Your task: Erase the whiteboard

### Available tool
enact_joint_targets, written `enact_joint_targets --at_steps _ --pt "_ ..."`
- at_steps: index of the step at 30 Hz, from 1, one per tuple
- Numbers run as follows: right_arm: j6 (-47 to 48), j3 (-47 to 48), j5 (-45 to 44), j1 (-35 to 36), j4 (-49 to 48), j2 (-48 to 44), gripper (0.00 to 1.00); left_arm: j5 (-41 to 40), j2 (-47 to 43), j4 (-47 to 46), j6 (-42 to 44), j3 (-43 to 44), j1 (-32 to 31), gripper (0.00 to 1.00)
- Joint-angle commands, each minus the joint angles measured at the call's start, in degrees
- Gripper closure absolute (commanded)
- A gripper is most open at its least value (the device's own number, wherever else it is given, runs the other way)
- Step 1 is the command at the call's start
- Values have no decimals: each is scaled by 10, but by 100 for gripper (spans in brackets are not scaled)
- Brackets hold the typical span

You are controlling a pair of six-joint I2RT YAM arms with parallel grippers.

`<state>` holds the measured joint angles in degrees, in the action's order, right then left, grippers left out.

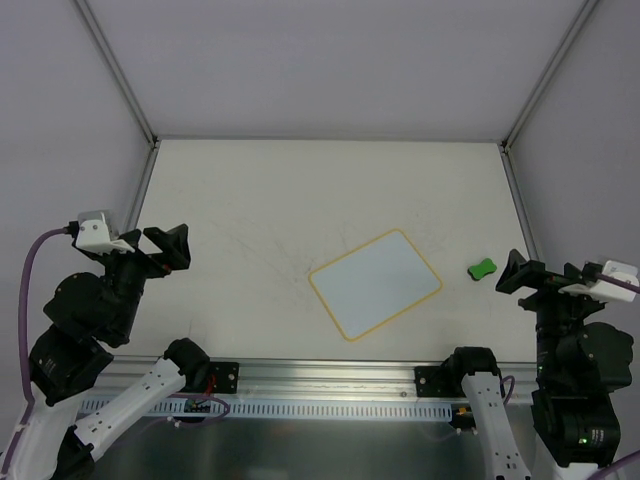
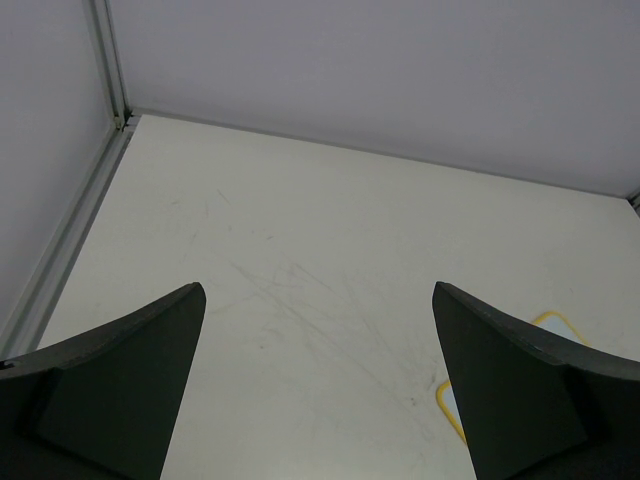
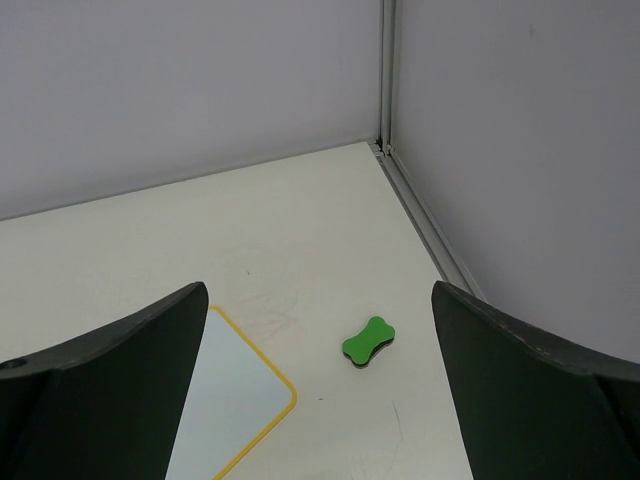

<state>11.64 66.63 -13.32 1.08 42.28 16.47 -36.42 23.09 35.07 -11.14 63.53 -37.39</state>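
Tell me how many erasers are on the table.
1. The green eraser lies on the table, just right of the whiteboard, apart from it. Nothing seems hidden.

— What do the arms (image 1: 90, 310) look like?
— Black joint housings and white link shells. There's a white camera block (image 1: 98, 231) on each wrist, and a purple cable (image 1: 30, 270) comes off the left one.
— The fingers (image 2: 120, 390)?
— Matte black, wedge-shaped.

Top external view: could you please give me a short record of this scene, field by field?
whiteboard: flat on the table, turned at an angle, no marks visible
eraser: green, right of the whiteboard, not touching it
left gripper: open, empty, left of the whiteboard
right gripper: open, empty, near the eraser, not touching it
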Motion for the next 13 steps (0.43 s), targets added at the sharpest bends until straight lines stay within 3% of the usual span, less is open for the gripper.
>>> enact_joint_targets --at_steps 1,13 --pt "8 -4 -16 8 -16 -6 1 4 3 -11 -10 -5 2 1" --pt "2 -3 -13 7 -17 8 1 16 18 -11 -17 -6 3 1"
